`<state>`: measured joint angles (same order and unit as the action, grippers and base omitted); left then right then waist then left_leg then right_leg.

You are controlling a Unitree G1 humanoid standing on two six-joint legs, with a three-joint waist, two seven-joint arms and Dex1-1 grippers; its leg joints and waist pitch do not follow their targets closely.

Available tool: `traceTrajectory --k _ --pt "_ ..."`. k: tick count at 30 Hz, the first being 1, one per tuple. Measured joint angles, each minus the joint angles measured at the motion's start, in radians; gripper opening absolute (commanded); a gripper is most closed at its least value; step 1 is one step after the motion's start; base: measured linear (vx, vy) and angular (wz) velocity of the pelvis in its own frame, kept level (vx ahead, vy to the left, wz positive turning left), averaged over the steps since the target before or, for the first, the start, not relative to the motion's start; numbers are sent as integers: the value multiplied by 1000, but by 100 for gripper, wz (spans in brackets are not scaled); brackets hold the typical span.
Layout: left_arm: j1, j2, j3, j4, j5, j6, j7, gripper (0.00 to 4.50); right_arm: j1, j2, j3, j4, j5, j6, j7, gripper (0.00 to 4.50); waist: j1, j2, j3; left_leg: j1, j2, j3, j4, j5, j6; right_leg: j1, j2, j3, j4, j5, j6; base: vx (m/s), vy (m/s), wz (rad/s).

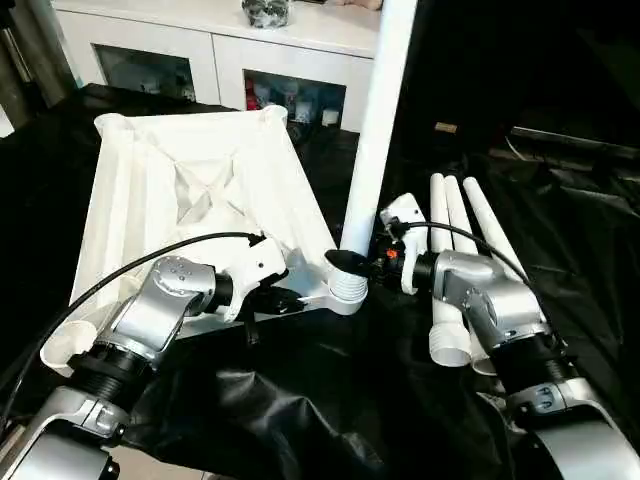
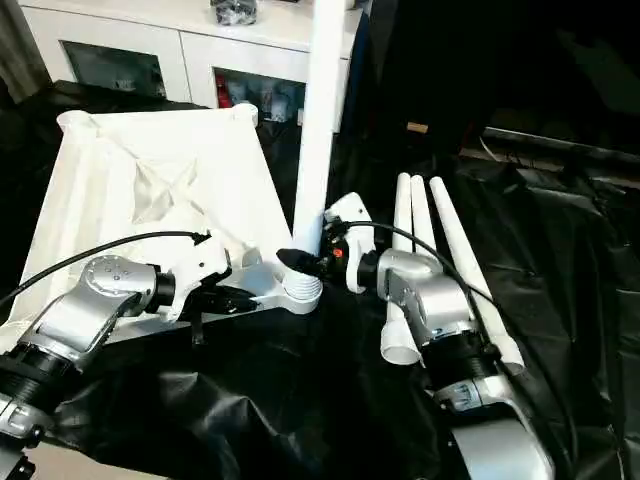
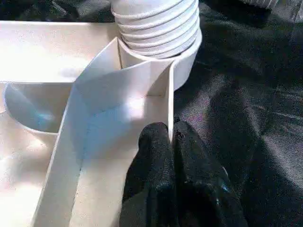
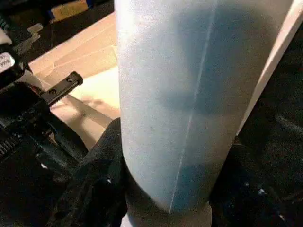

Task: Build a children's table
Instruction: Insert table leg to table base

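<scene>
The white table top (image 1: 190,180) lies upside down on the black cloth, ribbed underside up. One white leg (image 1: 378,120) stands upright in the near right corner socket (image 1: 347,288), its threaded end (image 3: 156,23) seated there. My right gripper (image 1: 350,262) is shut around this leg just above the socket, one black finger (image 4: 99,175) pressed against its side. My left gripper (image 1: 290,298) is shut on the thin rim wall (image 3: 169,109) of the table top right beside that corner, with its fingertips (image 3: 161,156) pinching the wall.
Three more white legs (image 1: 455,250) lie side by side on the cloth to the right of my right gripper. A white cabinet with glass doors (image 1: 220,50) stands behind the table top. Black cloth (image 1: 300,400) covers the whole work area.
</scene>
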<state>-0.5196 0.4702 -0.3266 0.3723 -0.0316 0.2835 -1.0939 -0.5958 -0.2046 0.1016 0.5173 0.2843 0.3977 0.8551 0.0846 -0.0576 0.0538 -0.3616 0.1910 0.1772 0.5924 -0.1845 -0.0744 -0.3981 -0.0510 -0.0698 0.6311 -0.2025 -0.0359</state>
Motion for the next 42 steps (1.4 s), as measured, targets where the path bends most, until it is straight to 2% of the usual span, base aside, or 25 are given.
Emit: traceTrajectory --k 4,6,8,16,20,26,36,42 --pt "1 0 -1 -3 4 2 -1 0 17 11 -23 14 17 -30 0 188 1 0 0 0 0 0 0 0 0 0 0 0 0 0 0 0 0 0" --pt "1 -1 -5 -4 5 2 -5 0 58 32 -60 17 41 -75 -2 188 4 -1 -1 1 0 0 0 -1 1 1 0 0 0 0 0 0 0 0" --pt "1 -2 -6 -4 6 2 -6 0 76 37 -72 18 59 -99 -3 188 4 0 -1 2 0 0 0 -1 1 2 0 0 0 0 0 0 0 0" --pt "-2 -9 -16 10 8 2 -8 0 159 69 -124 24 106 -201 -3 188 6 3 -2 13 0 0 -1 -1 1 12 0 0 -3 -2 1 0 0 0" --pt "-6 -12 -23 18 8 -3 -8 0 178 73 -123 21 106 -244 -3 188 6 5 -3 13 0 0 -1 -2 1 14 0 0 -4 -1 1 0 0 0" --pt "-23 -24 -34 45 10 -15 -18 0 248 71 -100 -40 69 -346 -18 188 13 13 -4 12 -1 0 -1 -3 3 15 -1 -1 -6 -2 2 0 0 0" --pt "-34 -30 -39 70 13 -31 -27 0 276 61 -62 -81 23 -393 -46 188 18 15 -4 12 -1 0 -2 -3 3 15 -1 -1 -6 -2 3 0 0 0" --pt "-34 -21 -39 70 16 -38 -27 0 261 39 -23 -91 -17 -401 -35 188 12 15 -4 13 -1 0 -2 -3 3 15 -1 -1 -6 -3 3 0 0 0"
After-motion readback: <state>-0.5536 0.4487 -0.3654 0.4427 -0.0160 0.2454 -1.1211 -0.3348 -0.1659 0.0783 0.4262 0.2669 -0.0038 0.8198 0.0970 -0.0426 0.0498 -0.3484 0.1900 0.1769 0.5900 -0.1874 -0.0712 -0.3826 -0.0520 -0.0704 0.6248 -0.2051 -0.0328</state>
